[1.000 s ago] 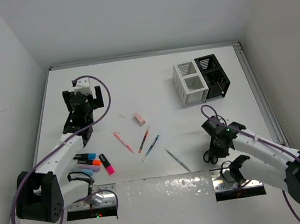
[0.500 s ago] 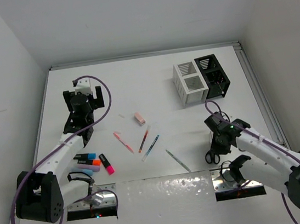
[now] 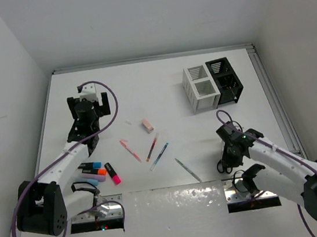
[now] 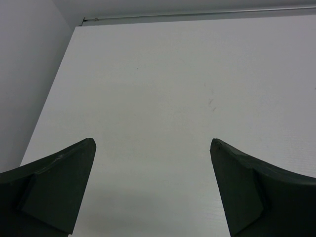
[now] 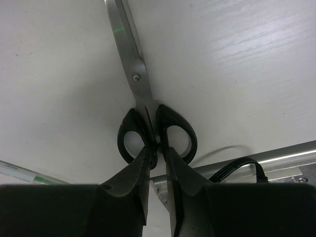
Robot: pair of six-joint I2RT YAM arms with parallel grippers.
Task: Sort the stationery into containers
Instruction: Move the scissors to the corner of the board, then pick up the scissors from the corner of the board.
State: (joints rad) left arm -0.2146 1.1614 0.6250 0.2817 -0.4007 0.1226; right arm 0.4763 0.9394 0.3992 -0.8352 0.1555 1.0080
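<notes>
Black-handled scissors [image 5: 139, 91] lie flat at the table's near right edge, just beside the metal rail [image 5: 276, 158]. Their long axis runs straight away from the right gripper [image 5: 157, 148], blades leading, loops nearest. Its fingers [image 5: 139, 170] are still slightly apart at the neck between the loops. The white organiser [image 3: 200, 88] and black organiser [image 3: 224, 79] stand well beyond the blades. The left gripper [image 4: 150, 148], fingers spread, is far off. No legible writing.
</notes>
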